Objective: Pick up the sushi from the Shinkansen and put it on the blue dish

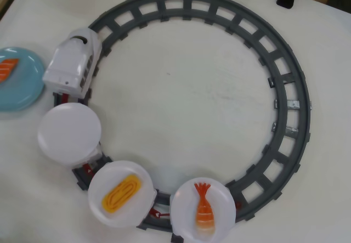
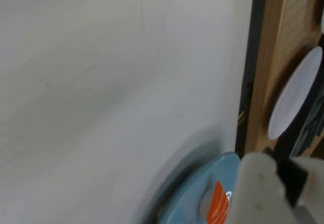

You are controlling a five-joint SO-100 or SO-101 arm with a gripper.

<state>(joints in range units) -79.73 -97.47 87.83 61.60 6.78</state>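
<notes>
The sushi, an orange slab with white stripes, lies on the blue dish at the left edge of the overhead view. The white Shinkansen stands on the track beside the dish, and the first white plate behind it is bare. In the wrist view the blue dish and the sushi show at the bottom, blurred. My gripper shows only as two white parts in the bottom right corner, just right of the sushi and holding nothing. It is out of the overhead view.
The grey ring track fills the table. Two more white plates ride behind the train, one with a yellow egg piece, one with an orange shrimp piece. In the wrist view a wooden edge runs along the right.
</notes>
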